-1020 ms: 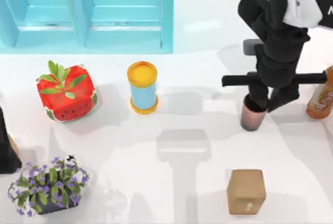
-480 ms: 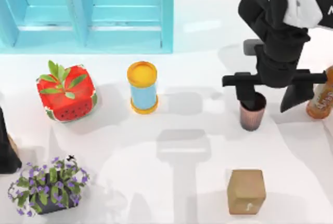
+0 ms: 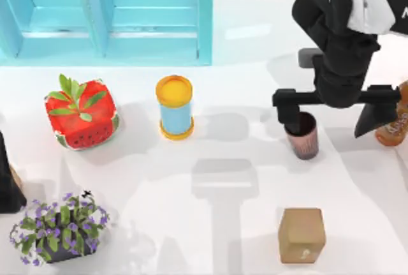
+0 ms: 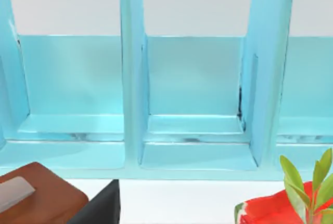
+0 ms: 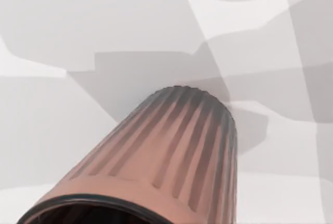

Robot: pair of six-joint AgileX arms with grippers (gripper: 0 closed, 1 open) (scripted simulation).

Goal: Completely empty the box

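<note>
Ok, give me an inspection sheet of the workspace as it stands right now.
Surface: white table, shadowed.
Job's things: blue box along the far edge, compartments bare in the left wrist view; ribbed copper cup upright on the table.
Clutter: watermelon planter, yellow-lidded blue canister, purple flower pot, brown cardboard cube, orange bottle.
Grippers: right gripper open, over the cup; left arm parked at the left edge.
Cables: nothing seen.
Surroundings: nothing seen.

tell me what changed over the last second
The right pincer spread its fingers wide and let go of the ribbed cup, which now stands free on the table. The brown box, blue can, watermelon planter, flower pot and orange bottle stayed put.
</note>
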